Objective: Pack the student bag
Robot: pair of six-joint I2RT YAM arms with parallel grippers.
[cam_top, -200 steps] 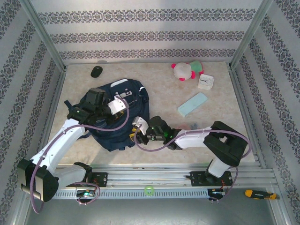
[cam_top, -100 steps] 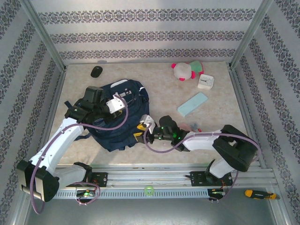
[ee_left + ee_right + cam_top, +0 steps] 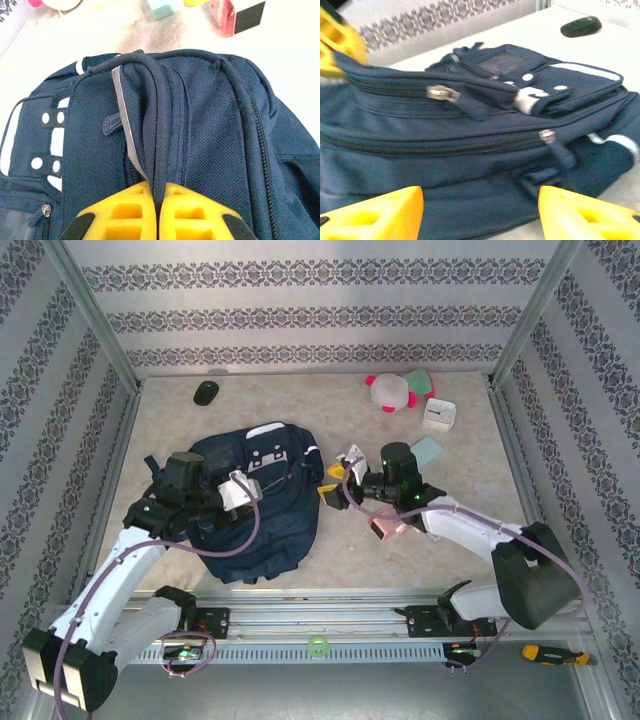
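Observation:
The student bag lies at the table's left centre, dark navy with white patches and stripes. My left gripper holds its fabric up over its middle, and in the left wrist view the gripper is shut on the zippered edge of the bag's opening. My right gripper hovers just off the bag's right side, open and holding nothing. In the right wrist view its yellow fingers stand wide apart in front of the bag's zippered side, a little short of the fabric.
A black mouse lies at the back left. A pink and white plush, a white clock and a pale blue case sit at the back right. A pink object lies under the right arm.
The right gripper has opened and swung from the bag's near right corner to its right side. The left arm drew back toward the near left.

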